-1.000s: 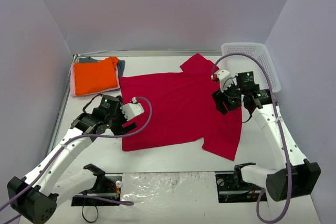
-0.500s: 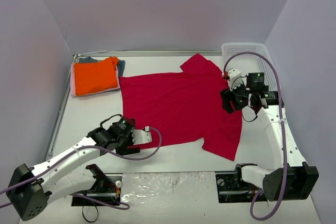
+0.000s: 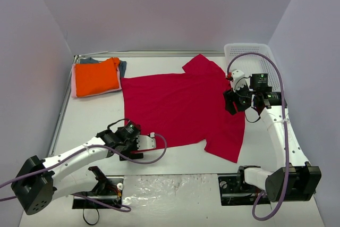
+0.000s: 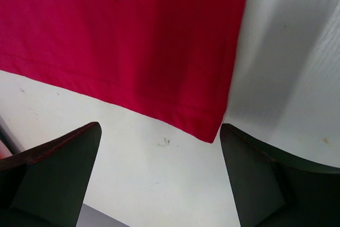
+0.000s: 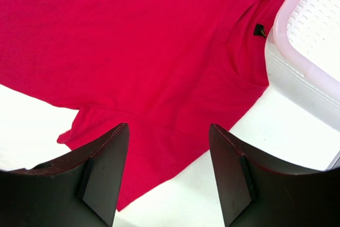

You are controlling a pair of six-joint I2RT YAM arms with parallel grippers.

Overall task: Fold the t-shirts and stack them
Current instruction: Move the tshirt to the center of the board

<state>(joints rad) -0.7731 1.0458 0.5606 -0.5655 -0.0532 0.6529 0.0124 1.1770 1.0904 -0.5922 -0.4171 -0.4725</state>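
Note:
A large crimson-red t-shirt [image 3: 180, 107] lies spread flat mid-table, collar toward the right. My left gripper [image 3: 150, 143] hangs low at its near-left hem corner [image 4: 210, 134], open wide, with the tip of that corner between its fingers [image 4: 53, 176]. Over the shirt's right side, near the collar [image 5: 255, 19], my right gripper [image 3: 229, 102] is open and holds nothing; red cloth shows below the gap between its fingers [image 5: 101, 171]. In the back left corner sits a folded stack with an orange t-shirt [image 3: 95, 76] on top, a pale pink edge [image 3: 74, 86] and a grey-blue one [image 3: 122, 68] under it.
A white mesh basket [image 3: 249, 52] stands at the back right, its rim [image 5: 297, 51] close beside the shirt's collar. Grey walls close in the table on three sides. Both arm bases and a crinkled sheet [image 3: 170, 187] sit along the near edge.
My left arm swung from the shirt's left edge toward the near side and now sits at the near-left hem corner. The right gripper shifted slightly right, then held still.

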